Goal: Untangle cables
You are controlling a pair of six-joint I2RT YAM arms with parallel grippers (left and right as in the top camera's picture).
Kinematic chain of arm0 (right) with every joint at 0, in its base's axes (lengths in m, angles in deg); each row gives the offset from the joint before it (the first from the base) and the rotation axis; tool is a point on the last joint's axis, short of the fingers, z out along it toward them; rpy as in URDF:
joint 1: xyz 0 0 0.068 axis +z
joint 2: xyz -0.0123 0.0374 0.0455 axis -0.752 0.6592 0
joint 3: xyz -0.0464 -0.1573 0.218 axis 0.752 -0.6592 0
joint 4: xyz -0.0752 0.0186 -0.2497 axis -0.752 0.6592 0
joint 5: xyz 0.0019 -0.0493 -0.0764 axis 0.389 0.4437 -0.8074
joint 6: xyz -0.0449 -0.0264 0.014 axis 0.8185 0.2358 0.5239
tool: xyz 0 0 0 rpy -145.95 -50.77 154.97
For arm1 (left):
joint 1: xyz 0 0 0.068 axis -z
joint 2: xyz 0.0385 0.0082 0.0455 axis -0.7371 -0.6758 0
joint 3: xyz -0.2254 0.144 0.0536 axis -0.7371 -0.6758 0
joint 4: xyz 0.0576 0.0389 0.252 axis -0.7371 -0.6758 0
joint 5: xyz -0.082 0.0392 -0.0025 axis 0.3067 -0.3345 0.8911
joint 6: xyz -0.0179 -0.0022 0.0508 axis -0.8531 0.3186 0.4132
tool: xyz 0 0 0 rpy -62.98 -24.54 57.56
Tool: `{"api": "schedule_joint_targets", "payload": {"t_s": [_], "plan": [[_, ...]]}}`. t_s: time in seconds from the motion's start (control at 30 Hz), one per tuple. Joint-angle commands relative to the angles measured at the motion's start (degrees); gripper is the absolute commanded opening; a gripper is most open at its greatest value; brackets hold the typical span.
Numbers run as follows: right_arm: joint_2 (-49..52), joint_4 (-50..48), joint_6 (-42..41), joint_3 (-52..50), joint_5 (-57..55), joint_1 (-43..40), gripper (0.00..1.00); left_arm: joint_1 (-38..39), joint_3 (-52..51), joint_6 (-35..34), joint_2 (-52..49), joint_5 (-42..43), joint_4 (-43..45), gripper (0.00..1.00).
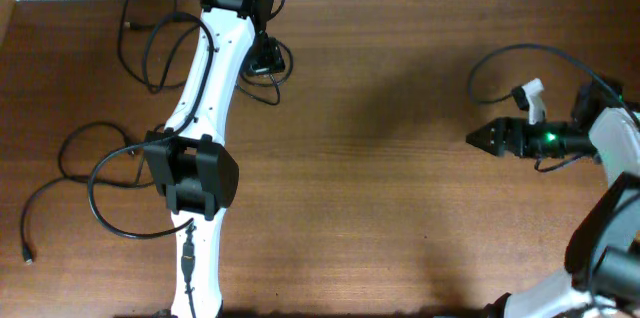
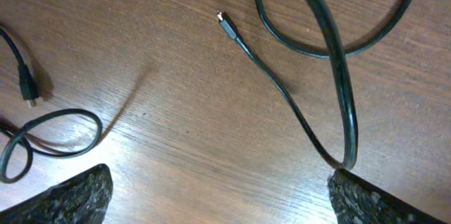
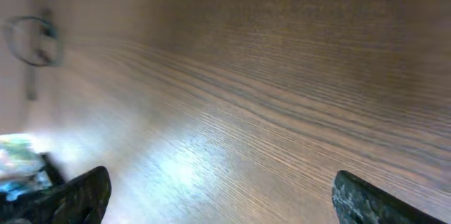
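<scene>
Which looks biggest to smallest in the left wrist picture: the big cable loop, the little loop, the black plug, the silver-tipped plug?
1. big cable loop, top right
2. little loop, lower left
3. black plug
4. silver-tipped plug

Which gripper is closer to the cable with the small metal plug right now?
Left. The left gripper hangs right above that cable, jaws open. The right gripper sits far off at the other side of the table.
</scene>
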State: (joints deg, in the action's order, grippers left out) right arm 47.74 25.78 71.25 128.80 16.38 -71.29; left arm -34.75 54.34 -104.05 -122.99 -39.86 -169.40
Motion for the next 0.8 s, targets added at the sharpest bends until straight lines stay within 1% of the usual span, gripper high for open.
{"api": "schedule_joint_targets", "payload": {"t_s": [0.0,0.07,0.17,0.3,0.77], "plan": [[-6.4,-0.3,-8.8,2.1,-12.3,4.0,0.99,0.0,-0.3,2.6,-0.2,-0.2,-0.3,0.99],[-8.5,-0.3,-11.3,2.1,-16.5,6.1,0.99,0.0,-0.3,2.6,-0.2,-0.2,-0.3,0.99],[-10.5,-0.3,-11.7,2.1,-20.6,9.2,0.99,0.0,-0.3,2.6,-0.2,-0.2,-0.3,0.99],[-10.0,-0.8,-11.7,1.9,-20.9,12.0,0.99,0.0,-0.3,2.6,-0.2,-0.2,-0.3,0.99],[-10.0,-1.2,-11.7,1.9,-22.0,12.1,0.99,0.0,-0.3,2.6,-0.2,-0.2,-0.3,0.99]]}}
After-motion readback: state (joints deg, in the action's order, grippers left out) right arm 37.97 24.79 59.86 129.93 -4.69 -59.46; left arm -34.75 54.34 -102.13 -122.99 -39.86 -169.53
